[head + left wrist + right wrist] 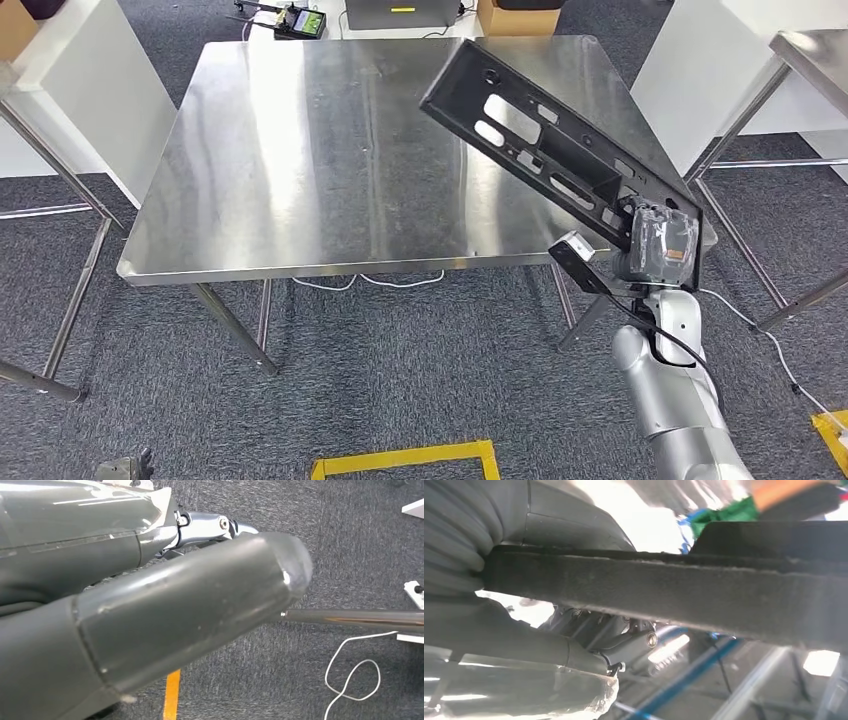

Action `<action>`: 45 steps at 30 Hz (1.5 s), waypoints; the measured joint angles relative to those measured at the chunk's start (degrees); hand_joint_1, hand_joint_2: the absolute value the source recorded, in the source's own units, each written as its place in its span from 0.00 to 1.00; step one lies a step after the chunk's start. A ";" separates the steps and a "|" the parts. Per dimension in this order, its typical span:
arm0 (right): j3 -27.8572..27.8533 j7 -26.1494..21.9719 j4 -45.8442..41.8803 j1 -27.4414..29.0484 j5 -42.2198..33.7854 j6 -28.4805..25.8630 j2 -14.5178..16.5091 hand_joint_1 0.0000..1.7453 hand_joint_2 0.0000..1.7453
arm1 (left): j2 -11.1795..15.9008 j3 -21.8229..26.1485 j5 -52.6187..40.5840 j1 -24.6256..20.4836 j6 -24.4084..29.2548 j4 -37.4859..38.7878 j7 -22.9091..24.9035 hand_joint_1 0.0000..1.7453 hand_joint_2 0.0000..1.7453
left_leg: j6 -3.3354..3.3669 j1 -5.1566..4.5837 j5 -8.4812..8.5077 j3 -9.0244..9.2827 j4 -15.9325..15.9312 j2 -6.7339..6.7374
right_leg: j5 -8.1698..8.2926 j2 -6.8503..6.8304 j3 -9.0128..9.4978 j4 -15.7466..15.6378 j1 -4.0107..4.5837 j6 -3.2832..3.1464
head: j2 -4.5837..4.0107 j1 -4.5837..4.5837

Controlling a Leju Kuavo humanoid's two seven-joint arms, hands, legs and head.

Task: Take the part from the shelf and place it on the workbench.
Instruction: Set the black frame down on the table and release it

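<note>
Part (pixel 545 140): a long, flat black panel with slots and round holes cut through it and a raised rib along one edge, held up at a slant over the right side of the steel table (pixel 300 160), its far end highest and well above the surface. It looks like moulded plastic or thin pressed sheet, stiff enough to keep its line when carried by one end, and probably not heavy for its length. That length is the trouble: gripped at the near end alone, it will lever hard on the fingers and want to droop or twist. The matt surface should give fair friction, and the rib and cut-outs offer edges to lock onto.

The right hand (pixel 662 245) grips that near end, just off the table's front right corner; in the right wrist view the dark bar of the part (pixel 684 592) runs across with the thumb (pixel 514 640) pressed close beneath it. I judge the hold secure but off balance, so lowering the far end first onto the table would take the load off.

The left hand (pixel 150 630) hangs over grey carpet with nothing in it; its fingers are spread.
</note>
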 joint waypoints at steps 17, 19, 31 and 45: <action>-3.44 1.03 9.07 -2.59 1.31 0.78 -0.72 0.98 1.00 | 0.11 -0.01 -0.52 -0.59 -0.21 0.18 0.05 0.00 0.00 | -3.81 0.40 -5.69 -7.81 15.26 0.11 | 6.83 -0.11 8.42 -16.62 -0.37 -2.10 | 0.00 -0.09; -3.95 1.63 12.07 -3.76 2.23 0.87 -0.91 0.98 1.00 | 0.20 0.04 -0.52 -0.56 -0.23 0.19 0.05 0.00 0.00 | -3.25 0.35 -0.44 -5.33 7.69 0.12 | 6.00 -0.05 9.54 -16.65 -0.36 -1.79 | 0.00 -0.07; -4.66 5.86 29.95 -14.00 9.28 1.43 -2.04 0.98 1.00 | 0.44 0.48 -0.89 -0.84 -0.57 0.08 0.01 0.00 0.00 | 0.15 -0.31 -0.02 0.46 -0.65 0.10 | 0.51 -0.17 -0.14 -0.33 -0.22 0.28 | 0.00 0.16; 2.62 12.36 33.70 -25.61 21.78 9.41 0.51 0.98 1.00 | 0.62 0.43 -2.01 -2.46 -0.61 0.12 0.44 0.00 0.00 | -3.72 0.26 -8.25 -6.00 14.92 0.17 | 8.30 0.01 6.24 -16.02 -0.76 -1.55 | 0.00 -0.19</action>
